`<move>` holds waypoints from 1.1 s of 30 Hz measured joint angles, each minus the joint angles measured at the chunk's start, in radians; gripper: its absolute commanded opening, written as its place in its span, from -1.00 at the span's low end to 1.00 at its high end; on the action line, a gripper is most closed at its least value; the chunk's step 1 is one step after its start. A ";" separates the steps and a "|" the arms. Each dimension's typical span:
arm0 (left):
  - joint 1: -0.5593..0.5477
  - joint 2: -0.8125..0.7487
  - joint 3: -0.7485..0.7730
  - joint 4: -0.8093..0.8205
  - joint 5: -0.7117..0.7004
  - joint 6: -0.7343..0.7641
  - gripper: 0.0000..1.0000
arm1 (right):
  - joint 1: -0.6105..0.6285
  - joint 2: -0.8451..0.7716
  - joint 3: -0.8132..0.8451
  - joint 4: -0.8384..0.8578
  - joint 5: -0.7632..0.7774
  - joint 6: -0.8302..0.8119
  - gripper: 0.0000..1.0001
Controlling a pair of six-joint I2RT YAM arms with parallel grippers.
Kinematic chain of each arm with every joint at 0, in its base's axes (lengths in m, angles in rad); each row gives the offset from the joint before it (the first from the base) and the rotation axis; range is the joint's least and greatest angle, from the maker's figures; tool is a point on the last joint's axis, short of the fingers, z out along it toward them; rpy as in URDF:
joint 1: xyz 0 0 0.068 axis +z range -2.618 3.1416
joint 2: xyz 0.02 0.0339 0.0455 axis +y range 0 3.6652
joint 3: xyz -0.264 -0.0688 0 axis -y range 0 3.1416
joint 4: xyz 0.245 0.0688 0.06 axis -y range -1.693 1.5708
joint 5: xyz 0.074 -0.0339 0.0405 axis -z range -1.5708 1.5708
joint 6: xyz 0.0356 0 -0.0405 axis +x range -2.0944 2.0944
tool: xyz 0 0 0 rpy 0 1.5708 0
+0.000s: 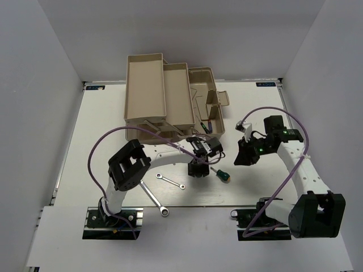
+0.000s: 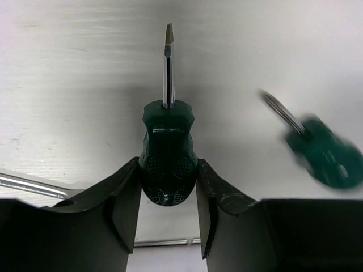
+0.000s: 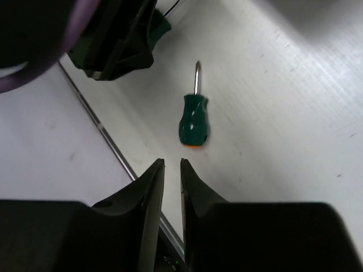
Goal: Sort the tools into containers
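My left gripper (image 2: 168, 165) is shut on the handle of a stubby green-handled screwdriver (image 2: 168, 136), whose shaft points away from the wrist. In the top view this gripper (image 1: 198, 168) is low over the table, in front of the toolbox. A second green-handled screwdriver (image 1: 222, 174) lies on the table just right of it; it shows blurred in the left wrist view (image 2: 323, 157) and sharp in the right wrist view (image 3: 193, 120). My right gripper (image 3: 171, 164) is shut and empty, hovering behind that screwdriver (image 1: 245, 156). A short wrench (image 1: 171, 181) and a long wrench (image 1: 153, 198) lie on the table.
The cantilever toolbox stands open at the back, with two beige trays (image 1: 144, 85) (image 1: 178, 93) fanned out to the left. Its bottom compartment (image 1: 212, 105) holds small tools near the front end. The table's metal front edge strip (image 3: 108, 141) runs below my right gripper.
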State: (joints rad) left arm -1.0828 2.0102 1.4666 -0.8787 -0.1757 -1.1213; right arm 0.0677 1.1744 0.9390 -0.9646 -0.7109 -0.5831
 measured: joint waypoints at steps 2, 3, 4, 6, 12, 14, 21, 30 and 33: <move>-0.020 -0.016 0.019 0.010 0.005 0.082 -1.00 | 0.005 -0.022 -0.034 -0.034 0.008 -0.033 -0.43; -0.031 -0.029 0.032 0.018 0.007 0.123 -1.00 | 0.005 -0.033 -0.058 -0.042 0.019 -0.049 -0.20; -0.042 -0.046 0.050 0.021 0.010 0.163 -1.00 | 0.006 -0.041 -0.077 -0.055 0.031 -0.055 -0.12; -0.056 -0.081 0.085 0.031 0.014 0.230 -1.00 | 0.007 -0.052 -0.113 -0.071 0.058 -0.075 0.03; -0.050 -0.185 0.219 0.034 -0.034 0.385 -1.00 | 0.007 -0.085 -0.138 -0.084 0.111 -0.097 0.39; -0.022 -0.190 0.285 0.028 -0.078 0.421 -1.00 | 0.008 -0.097 -0.139 -0.084 0.117 -0.101 0.39; 0.222 -0.114 0.524 0.038 -0.181 0.516 -1.00 | 0.054 -0.112 -0.219 -0.005 0.159 -0.074 0.42; 0.418 0.162 0.819 -0.034 -0.234 0.626 -0.66 | 0.163 -0.031 -0.261 0.167 0.272 0.021 0.48; 0.431 0.175 0.796 -0.060 -0.221 0.647 -0.27 | 0.198 -0.002 -0.261 0.216 0.306 0.050 0.51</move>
State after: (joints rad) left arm -0.6521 2.1857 2.2623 -0.9382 -0.3969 -0.4740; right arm 0.2653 1.1721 0.6777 -0.7486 -0.4053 -0.5331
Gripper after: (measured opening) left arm 0.493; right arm 0.753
